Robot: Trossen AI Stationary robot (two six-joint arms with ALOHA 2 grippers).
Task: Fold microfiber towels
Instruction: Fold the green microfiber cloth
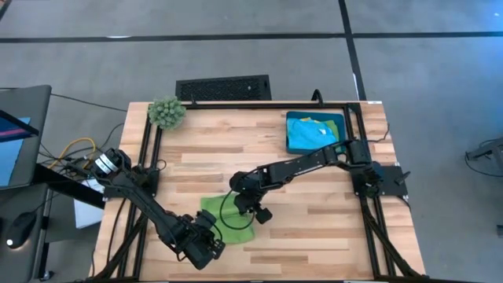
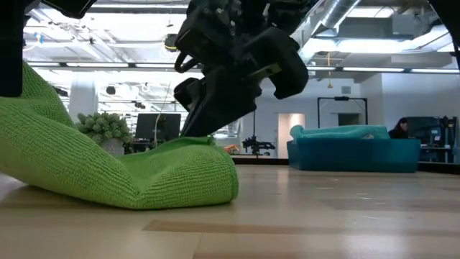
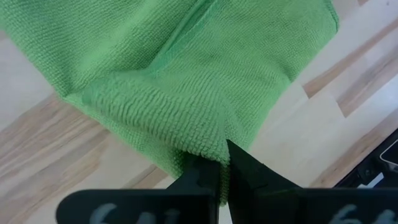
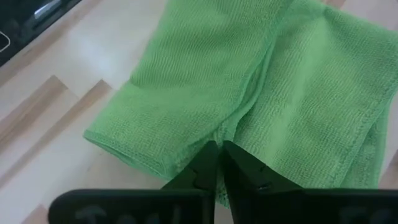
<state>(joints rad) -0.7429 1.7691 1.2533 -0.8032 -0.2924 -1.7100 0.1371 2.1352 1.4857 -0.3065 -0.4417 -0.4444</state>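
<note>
A lime green microfiber towel (image 1: 228, 222) lies rumpled on the wooden table near the front edge, between my two grippers. My left gripper (image 1: 207, 240) is shut on its near left part, which rises off the table (image 2: 32, 108). My right gripper (image 1: 256, 211) sits at the towel's right side, fingers nearly together with cloth between them (image 4: 219, 155). The rest of the towel (image 2: 180, 176) rests on the table. More towels, blue and yellow-green, lie in a blue bin (image 1: 314, 130) at the back right. My left gripper pinches a bunched bit of the towel's edge (image 3: 217, 146) between its two fingers, coming steeply from above. That part is lifted and the cloth slopes down from it to the table; one layer or several, I cannot tell. My right gripper pinches a raised crease (image 4: 219, 138) at the towel's edge between its fingertips, slanting down from the table's right. The cloth there sits low, a small ridge (image 2: 192, 141) just above the table.
A fuzzy green plant ball (image 1: 167, 112) stands at the table's far left corner. A black frame rail (image 1: 236, 104) runs round the table's edges. Bare wood (image 1: 314, 228) lies to the right of the towel.
</note>
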